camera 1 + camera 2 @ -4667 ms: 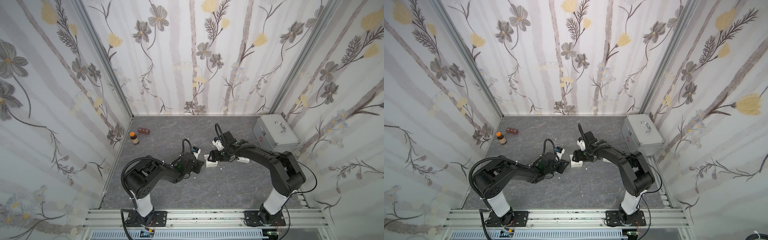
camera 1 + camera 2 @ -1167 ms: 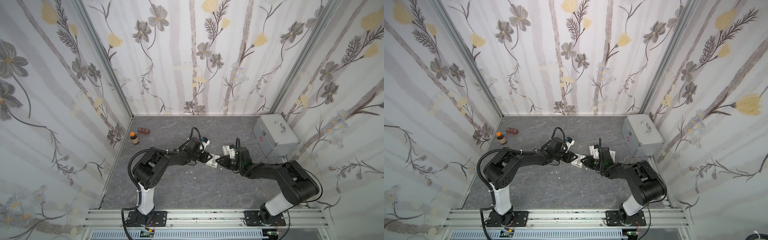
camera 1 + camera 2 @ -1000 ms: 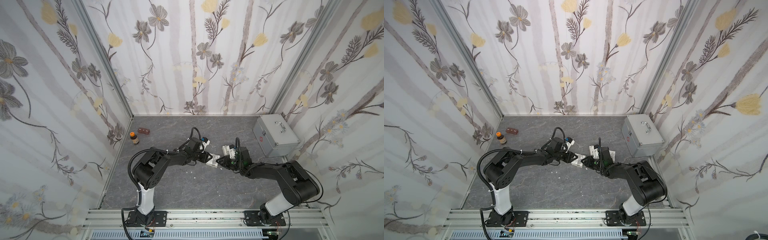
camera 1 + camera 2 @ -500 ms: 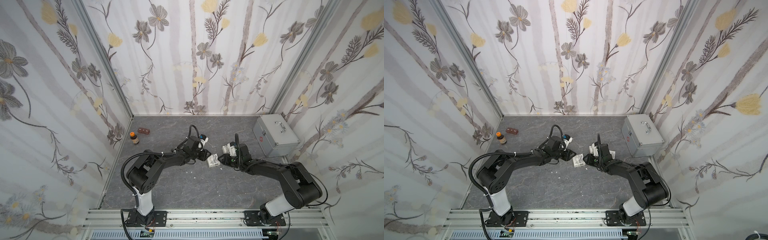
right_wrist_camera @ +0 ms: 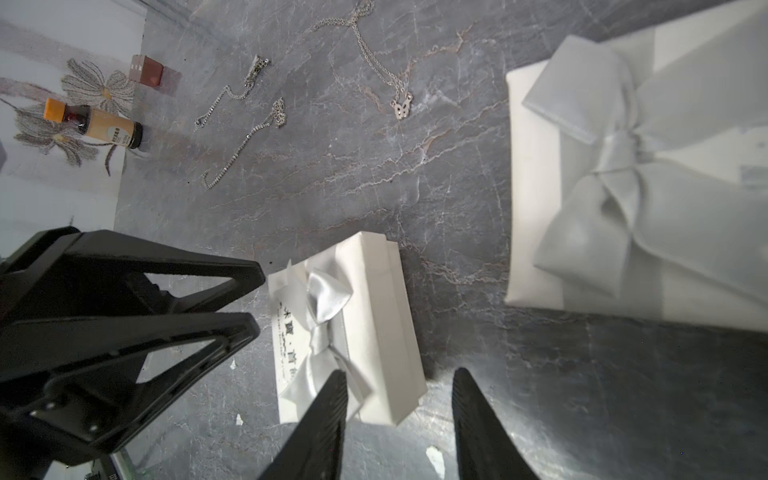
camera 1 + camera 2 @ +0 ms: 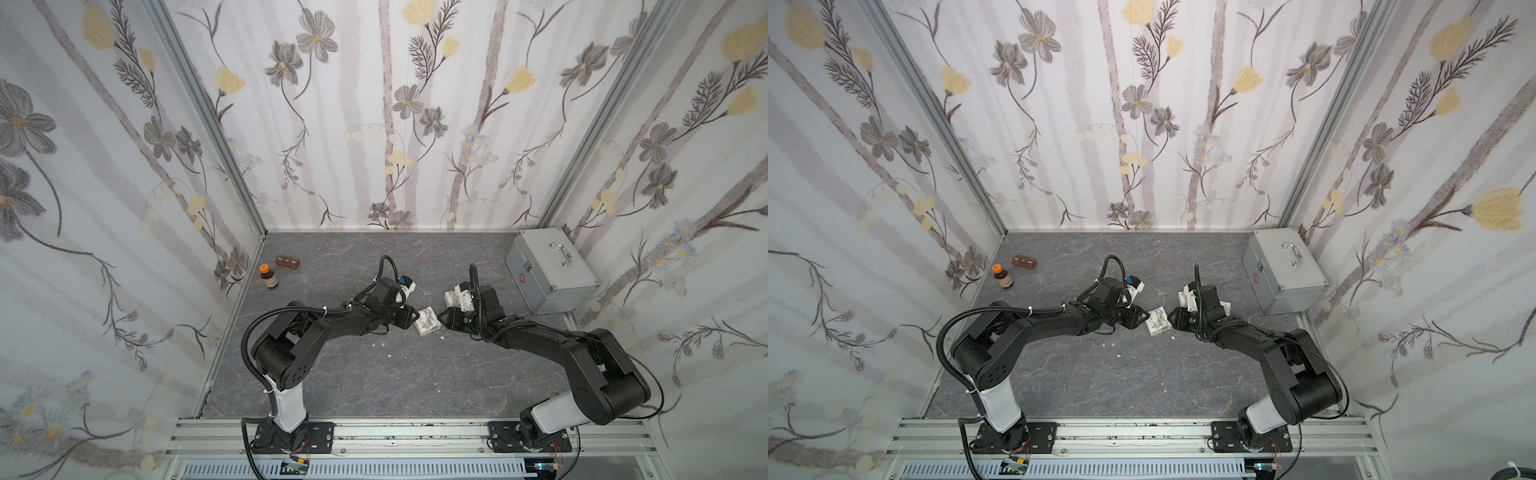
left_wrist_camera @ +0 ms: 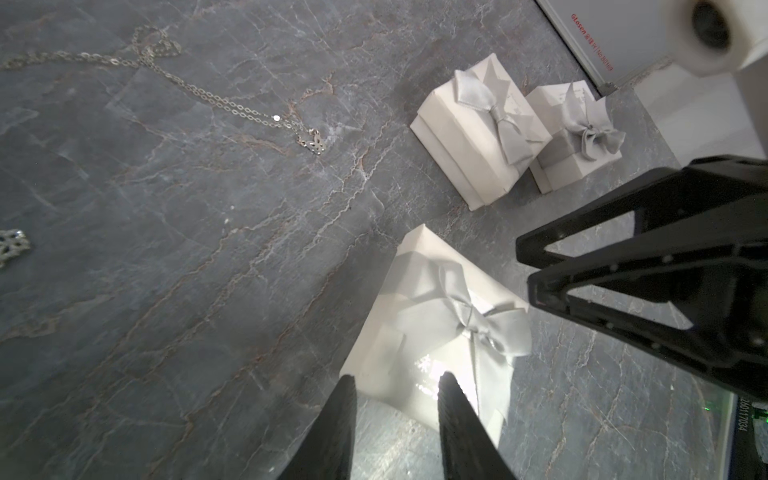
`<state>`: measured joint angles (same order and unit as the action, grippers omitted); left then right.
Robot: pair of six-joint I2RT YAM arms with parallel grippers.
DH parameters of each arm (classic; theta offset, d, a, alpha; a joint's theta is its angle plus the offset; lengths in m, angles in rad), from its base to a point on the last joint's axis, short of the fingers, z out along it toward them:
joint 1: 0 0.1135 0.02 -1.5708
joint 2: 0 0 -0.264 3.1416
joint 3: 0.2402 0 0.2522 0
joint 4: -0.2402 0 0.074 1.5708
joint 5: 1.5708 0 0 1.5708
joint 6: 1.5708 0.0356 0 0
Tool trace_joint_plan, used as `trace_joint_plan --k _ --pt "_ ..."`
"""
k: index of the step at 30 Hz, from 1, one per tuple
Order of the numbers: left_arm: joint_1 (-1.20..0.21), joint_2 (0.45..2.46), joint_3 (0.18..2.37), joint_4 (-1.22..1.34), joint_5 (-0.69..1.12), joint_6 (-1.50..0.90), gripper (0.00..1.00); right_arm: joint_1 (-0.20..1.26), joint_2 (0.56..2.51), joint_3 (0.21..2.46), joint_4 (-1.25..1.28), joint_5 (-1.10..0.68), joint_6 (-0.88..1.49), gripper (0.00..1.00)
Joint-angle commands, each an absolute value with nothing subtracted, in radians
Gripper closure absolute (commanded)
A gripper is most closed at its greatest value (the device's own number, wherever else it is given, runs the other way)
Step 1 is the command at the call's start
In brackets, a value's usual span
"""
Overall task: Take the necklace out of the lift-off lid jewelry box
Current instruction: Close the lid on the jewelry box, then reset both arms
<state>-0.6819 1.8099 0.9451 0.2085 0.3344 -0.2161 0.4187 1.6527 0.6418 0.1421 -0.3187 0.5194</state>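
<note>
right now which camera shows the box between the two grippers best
The right wrist view: the jewelry box shows sharp, with bow and lettering clear. In the left wrist view it is partly glared; in both top views it is a small white shape.

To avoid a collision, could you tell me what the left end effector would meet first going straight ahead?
Probably the white bow-topped box, lying directly before the left end effector; the height gap is unclear.
</note>
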Motion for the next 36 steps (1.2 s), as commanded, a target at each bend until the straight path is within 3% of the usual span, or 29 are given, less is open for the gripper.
trace_joint_plan --k 1,6,13,19,25,33,36 --pt "-0.683 1.770 0.920 0.216 0.258 -0.218 0.65 0.420 1.614 0.660 0.096 -0.256 0.451 0.57" --pt "-0.671 1.650 0.877 0.150 0.088 -0.191 0.55 0.411 1.497 0.649 0.076 -0.139 0.393 0.48" --pt "-0.501 1.363 0.714 0.113 -0.136 -0.162 0.28 0.272 1.332 0.602 0.147 -0.048 0.318 0.34" --pt "-0.287 1.118 0.524 0.174 -0.239 -0.154 0.07 0.100 1.198 0.462 0.385 0.054 0.302 0.07" --pt "-0.153 1.077 0.429 0.331 -0.270 -0.096 0.00 -0.016 1.210 0.389 0.598 0.161 0.250 0.00" --pt "-0.054 1.249 0.254 0.818 -0.273 -0.068 0.00 -0.048 1.330 0.264 0.948 0.133 0.170 0.00" --pt "-0.048 1.358 0.247 0.977 -0.273 -0.053 0.00 -0.050 1.395 0.179 1.225 0.122 0.131 0.00"
